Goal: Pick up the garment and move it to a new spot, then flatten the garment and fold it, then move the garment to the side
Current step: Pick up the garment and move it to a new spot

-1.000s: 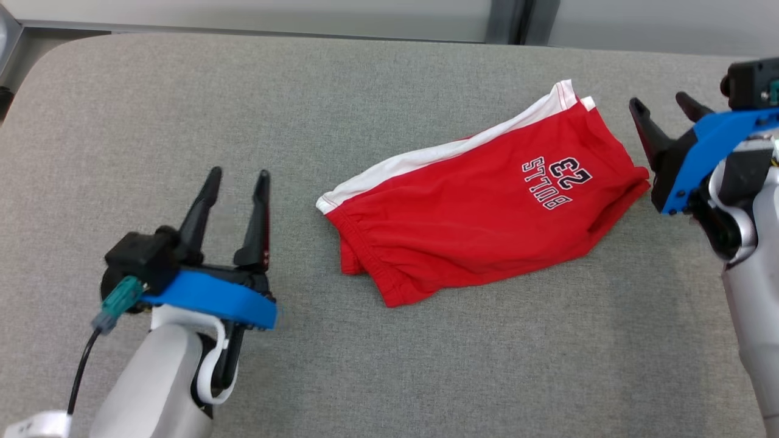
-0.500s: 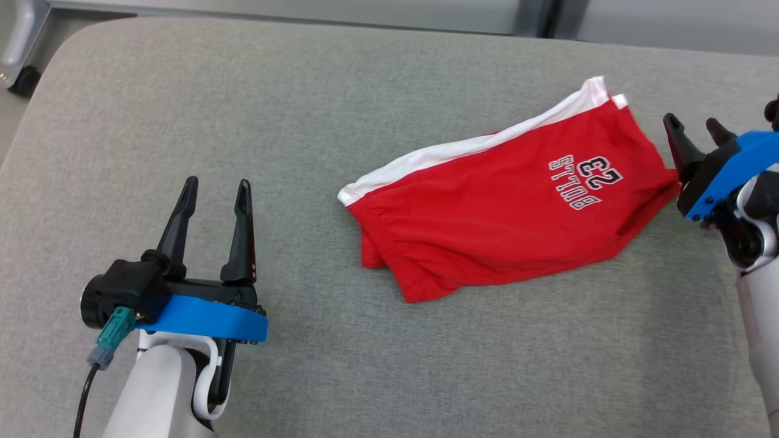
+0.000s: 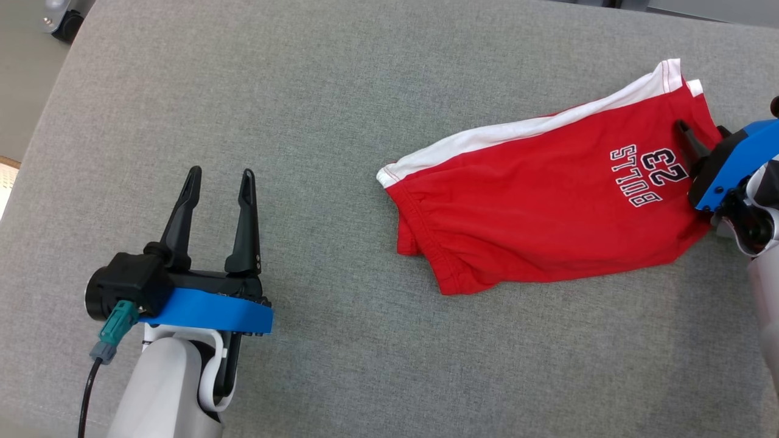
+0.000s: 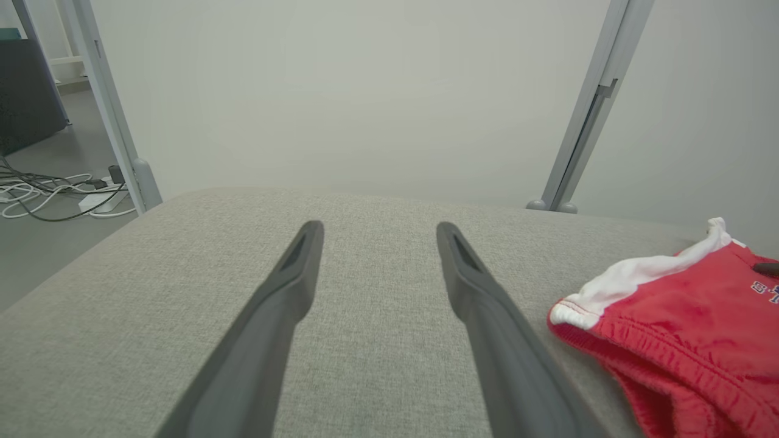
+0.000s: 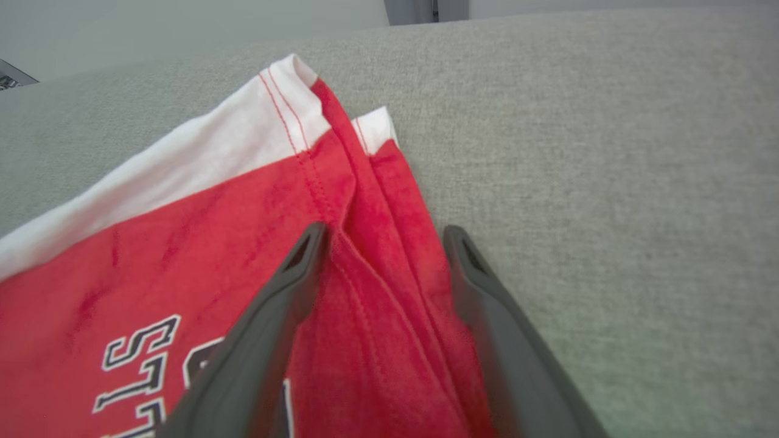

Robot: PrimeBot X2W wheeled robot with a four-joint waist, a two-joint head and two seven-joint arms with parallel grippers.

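The garment point(image 3: 548, 201), red shorts with a white side stripe and dark lettering, lies flat on the grey padded table point(image 3: 365, 91), right of centre. My right gripper point(image 3: 700, 128) is open at the garment's right hem. In the right wrist view its fingers point(image 5: 481, 286) straddle the red hem edge of the garment point(image 5: 243, 243), with the right gripper point(image 5: 384, 234) not closed on the cloth. My left gripper point(image 3: 220, 176) stands open and empty over bare table, well left of the waistband. The left wrist view shows the left gripper point(image 4: 378, 230) with the garment point(image 4: 681, 328) to its right.
The table's rounded left edge drops to the floor, where a caster wheel point(image 3: 61, 24) stands. Beyond the far edge are metal frame posts point(image 4: 584, 121) and a pale wall. Loose cables point(image 4: 48, 194) lie on the floor at the far left.
The head camera has shifted, sliding the scene right and up. My right gripper has moved from beside the garment onto its right hem. The left gripper now stands farther from the waistband.
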